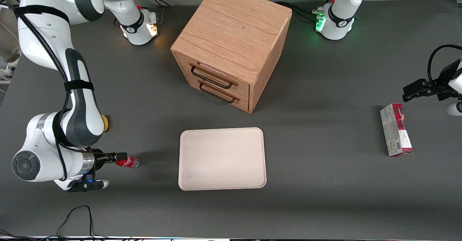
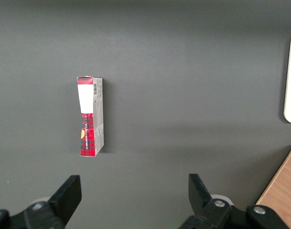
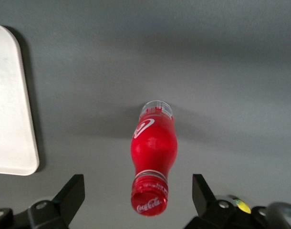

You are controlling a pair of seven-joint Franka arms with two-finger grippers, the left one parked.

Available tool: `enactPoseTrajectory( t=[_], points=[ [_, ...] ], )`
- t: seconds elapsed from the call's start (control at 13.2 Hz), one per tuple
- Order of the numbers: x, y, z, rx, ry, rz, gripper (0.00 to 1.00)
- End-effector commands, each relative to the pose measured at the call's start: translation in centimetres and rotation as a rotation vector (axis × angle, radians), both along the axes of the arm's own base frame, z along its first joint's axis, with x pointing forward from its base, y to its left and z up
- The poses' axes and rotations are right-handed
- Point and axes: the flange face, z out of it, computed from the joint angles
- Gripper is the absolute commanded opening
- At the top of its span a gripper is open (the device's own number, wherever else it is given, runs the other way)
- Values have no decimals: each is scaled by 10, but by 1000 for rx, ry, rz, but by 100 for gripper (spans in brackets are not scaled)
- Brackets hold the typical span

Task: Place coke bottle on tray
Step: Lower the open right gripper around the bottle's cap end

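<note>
Red coke bottle [image 3: 153, 160] stands on the table [image 1: 325, 183]; the bent arm's end effector [image 3: 138, 202] hovers above, fingers spread wide, near the tray [image 1: 222, 158].

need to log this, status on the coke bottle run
gripper open, above the coke bottle. bottle upright on the table, not grasped. tray bare, path to it clear.

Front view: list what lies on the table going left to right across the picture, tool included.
Tool with fingers open around the cap end of the coke bottle → tray → carton. The wooden cabinet sits farther from the camera than the tray, overlapping its span.
</note>
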Motion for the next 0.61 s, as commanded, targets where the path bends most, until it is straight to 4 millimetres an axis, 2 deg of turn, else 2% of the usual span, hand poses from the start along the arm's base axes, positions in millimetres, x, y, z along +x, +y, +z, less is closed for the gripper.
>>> enactPoseTrajectory(
  t=[0.0,0.3,0.38,0.53],
  points=[
    [-13,-2,1,-41,5,20,99],
    [-15,-6,5,-42,4,16,99],
    [-15,-6,4,-42,4,16,95],
    [-15,-7,5,-42,2,14,0]
  ],
)
